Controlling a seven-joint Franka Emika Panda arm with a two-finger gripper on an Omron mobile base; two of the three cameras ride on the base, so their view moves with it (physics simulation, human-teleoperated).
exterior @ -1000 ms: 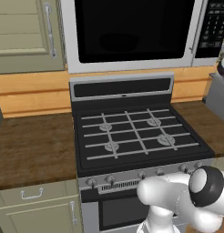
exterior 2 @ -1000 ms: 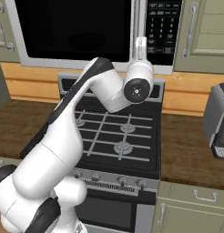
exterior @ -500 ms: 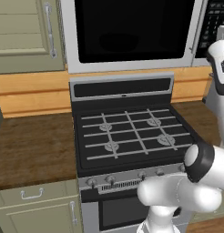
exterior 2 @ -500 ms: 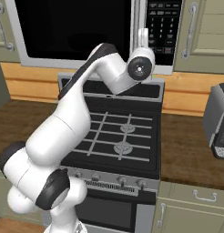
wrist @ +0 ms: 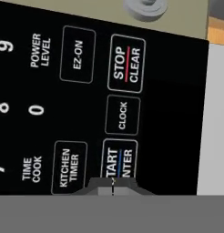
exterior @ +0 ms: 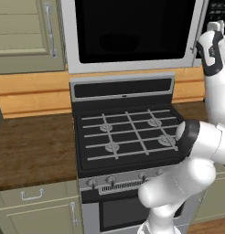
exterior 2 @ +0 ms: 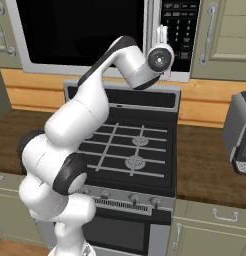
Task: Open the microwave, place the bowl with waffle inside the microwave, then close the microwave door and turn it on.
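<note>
Gripper at the button panel of the microwave.
The fingers were clenched together, empty, their tips level with the START/ENTER key near the panel's lower edge. The microwave door stood closed above the stove.

Microwave mounted above the stove, button panel on its right side, counter left of the stove, toaster on the counter to the right

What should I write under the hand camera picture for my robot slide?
Shut gripper aimed at the START/ENTER button on the microwave panel.
</note>
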